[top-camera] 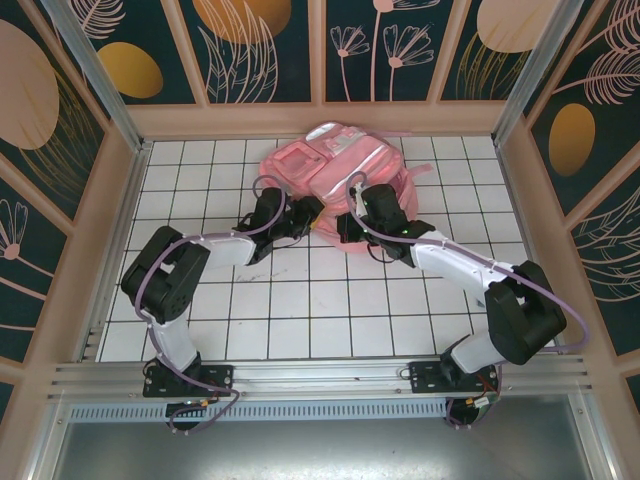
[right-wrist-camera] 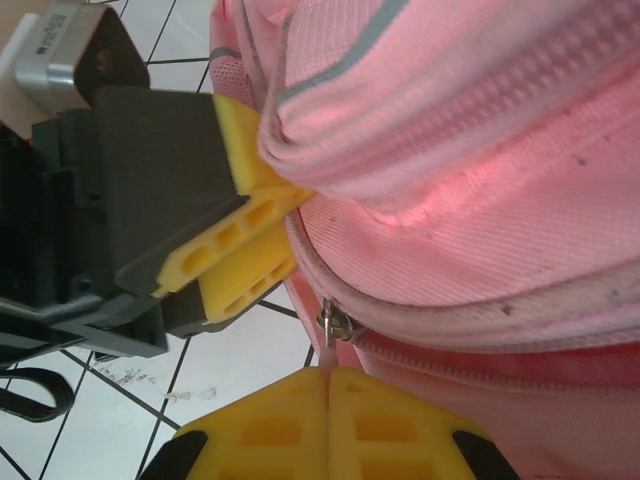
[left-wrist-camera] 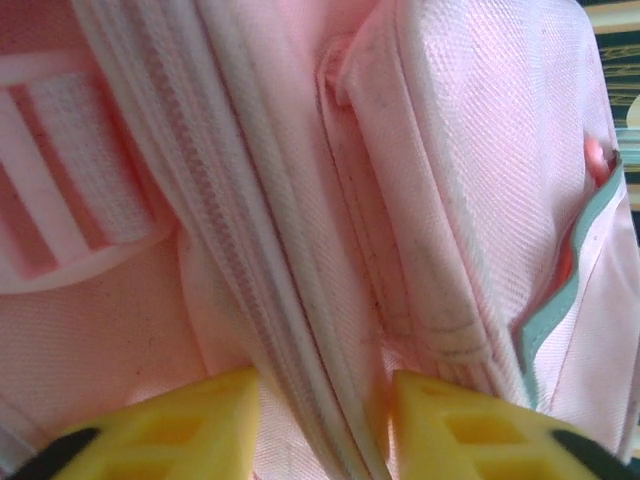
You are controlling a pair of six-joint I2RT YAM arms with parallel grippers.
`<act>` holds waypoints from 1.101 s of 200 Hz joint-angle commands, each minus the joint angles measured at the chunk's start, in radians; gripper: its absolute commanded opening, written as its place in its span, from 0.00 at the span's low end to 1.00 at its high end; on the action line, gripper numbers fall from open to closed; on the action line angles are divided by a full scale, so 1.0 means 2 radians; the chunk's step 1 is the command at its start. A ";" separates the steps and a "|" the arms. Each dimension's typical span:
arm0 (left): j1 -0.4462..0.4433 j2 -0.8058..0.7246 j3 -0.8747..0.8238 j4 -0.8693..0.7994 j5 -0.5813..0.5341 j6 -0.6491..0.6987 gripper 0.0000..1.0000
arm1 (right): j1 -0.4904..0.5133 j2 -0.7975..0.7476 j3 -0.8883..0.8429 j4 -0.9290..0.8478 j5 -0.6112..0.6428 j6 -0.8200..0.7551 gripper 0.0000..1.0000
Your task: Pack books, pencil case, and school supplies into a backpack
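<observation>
Top external view: pink backpack (top-camera: 335,165) at the bench's (top-camera: 300,310) far middle. The left hand (left-wrist-camera: 320,400) pinches its fabric; the right hand (right-wrist-camera: 328,385) pinches the zip pull (right-wrist-camera: 327,350). Zip looks closed; packing seemingly all ahead.

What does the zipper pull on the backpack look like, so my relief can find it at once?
Start from the big pink backpack at the far middle of the white tiled table. Along its near edge, follow the zipper track to where the right gripper is shut. The zipper pull is the small silvery metal piece just above it, the only metal among pink fabric.
</observation>
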 commanded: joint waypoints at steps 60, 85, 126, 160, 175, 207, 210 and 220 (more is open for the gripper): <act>0.008 -0.026 0.007 -0.001 -0.070 0.026 0.00 | 0.003 -0.035 0.012 -0.112 0.237 -0.052 0.00; 0.008 -0.037 0.011 -0.003 -0.060 0.046 0.00 | -0.008 -0.044 0.014 -0.121 0.190 -0.061 0.00; 0.008 -0.049 0.014 0.007 -0.026 0.053 0.00 | 0.026 -0.012 0.048 -0.104 0.085 -0.039 0.35; 0.008 -0.054 0.021 0.010 0.000 0.059 0.00 | 0.051 0.020 0.074 -0.096 0.115 -0.023 0.47; 0.008 -0.056 0.020 0.011 0.005 0.063 0.00 | 0.055 0.035 0.087 -0.100 0.130 -0.019 0.46; 0.008 -0.057 0.037 0.010 0.012 0.066 0.00 | 0.062 0.056 0.102 -0.117 0.151 -0.018 0.35; 0.009 -0.056 0.038 0.010 0.013 0.066 0.00 | 0.063 0.056 0.102 -0.117 0.151 -0.018 0.34; 0.008 -0.055 0.038 0.012 0.015 0.066 0.00 | 0.064 0.059 0.102 -0.118 0.150 -0.018 0.29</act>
